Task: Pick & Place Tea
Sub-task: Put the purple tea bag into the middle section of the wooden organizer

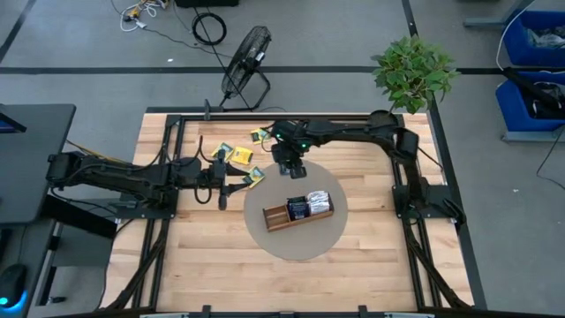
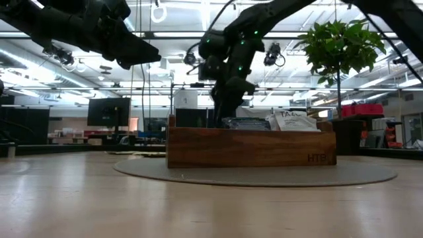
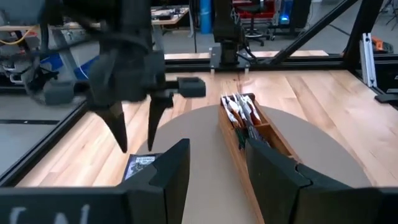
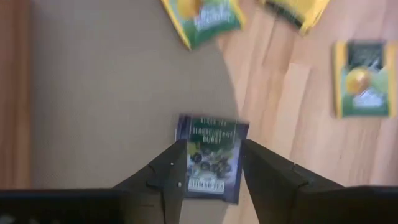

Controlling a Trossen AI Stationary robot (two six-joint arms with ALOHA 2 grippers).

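right claw (image 4: 211, 165) open over dark sachet (image 4: 211, 155), left claw (image 3: 214, 168) parted, empty

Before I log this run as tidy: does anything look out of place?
Yes: several yellow-and-green sachets lie loose on the bare wood beyond the round mat, and a dark blue sachet straddles its edge, none in the wooden tray.

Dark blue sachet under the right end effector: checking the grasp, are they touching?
No: the right wrist view shows the dark blue sachet lying flat below the right end effector fingers, not touching.
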